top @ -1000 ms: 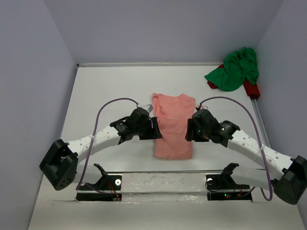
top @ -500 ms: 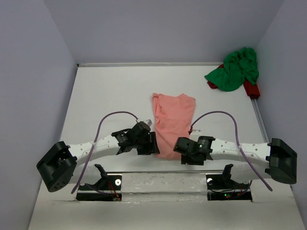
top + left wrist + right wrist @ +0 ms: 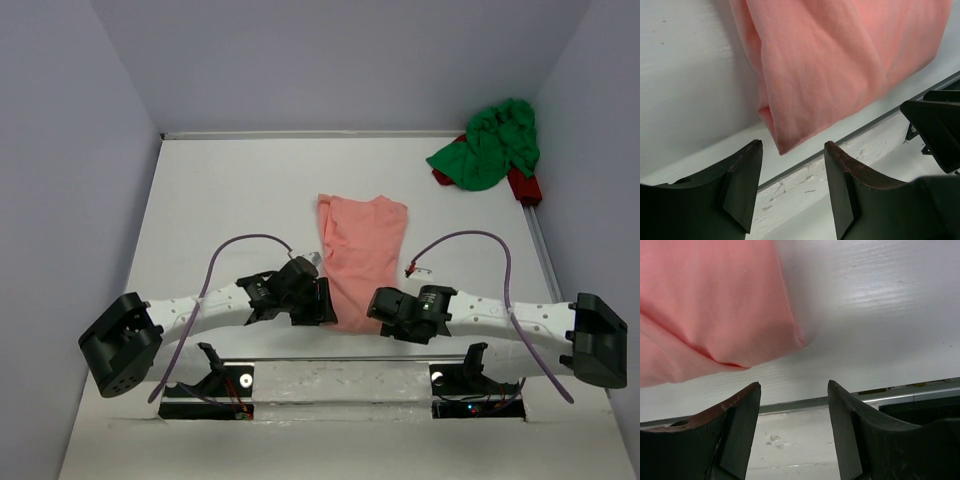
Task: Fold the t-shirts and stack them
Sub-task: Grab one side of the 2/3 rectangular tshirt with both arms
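Observation:
A salmon pink t-shirt lies folded into a long strip on the white table, its near end by the front edge. My left gripper hovers open at the strip's near left corner, nothing between its fingers. At the near right corner, my right gripper is open too and holds nothing. In both wrist views the pink cloth lies just beyond the fingertips. A bright green t-shirt sits bunched in the far right corner.
A red object pokes out under the green shirt by the right wall. A metal rail runs along the table's front edge between the arm bases. Walls close in the left, back and right sides.
Both arms have drawn back from the shirt's middle sides to its near corners at the front edge. The pink shirt has not moved, and both grippers stay open.

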Robot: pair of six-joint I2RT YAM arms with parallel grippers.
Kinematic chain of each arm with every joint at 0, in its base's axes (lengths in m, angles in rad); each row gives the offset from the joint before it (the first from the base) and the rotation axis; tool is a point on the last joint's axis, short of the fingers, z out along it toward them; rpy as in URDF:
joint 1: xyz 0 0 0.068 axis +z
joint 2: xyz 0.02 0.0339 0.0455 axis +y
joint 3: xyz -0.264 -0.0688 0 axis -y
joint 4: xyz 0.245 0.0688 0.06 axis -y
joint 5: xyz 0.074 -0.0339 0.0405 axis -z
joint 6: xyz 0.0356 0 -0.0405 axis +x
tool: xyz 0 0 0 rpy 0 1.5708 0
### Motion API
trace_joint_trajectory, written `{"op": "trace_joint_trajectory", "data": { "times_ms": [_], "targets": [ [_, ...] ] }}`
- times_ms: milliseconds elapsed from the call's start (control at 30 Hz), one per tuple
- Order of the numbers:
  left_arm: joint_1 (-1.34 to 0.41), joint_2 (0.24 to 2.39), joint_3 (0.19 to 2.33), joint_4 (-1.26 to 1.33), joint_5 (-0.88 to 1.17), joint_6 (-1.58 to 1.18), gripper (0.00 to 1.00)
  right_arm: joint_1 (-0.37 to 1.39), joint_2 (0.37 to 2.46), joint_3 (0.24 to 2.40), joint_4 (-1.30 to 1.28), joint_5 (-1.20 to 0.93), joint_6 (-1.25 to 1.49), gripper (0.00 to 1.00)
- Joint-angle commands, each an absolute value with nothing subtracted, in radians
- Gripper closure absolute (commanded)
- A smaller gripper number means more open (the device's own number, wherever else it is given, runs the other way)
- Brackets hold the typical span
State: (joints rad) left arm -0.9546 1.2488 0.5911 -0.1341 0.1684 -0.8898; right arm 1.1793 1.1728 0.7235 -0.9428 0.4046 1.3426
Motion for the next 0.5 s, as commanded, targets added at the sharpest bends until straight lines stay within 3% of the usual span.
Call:
{"op": "trace_joint_trajectory", "data": {
  "times_ms": [0, 467],
  "targets": [
    [-0.969, 1.256, 0.597, -0.112, 0.170, -0.899, 0.39, 1.184, 1.227, 0.765, -0.991, 0.479, 1.401, 0.38],
    [-0.971, 1.269, 0.592, -0.104, 0.169, -0.896, 0.43, 1.040, 1.207, 0.704, -0.799, 0.451, 1.201, 0.40]
  ]
}}
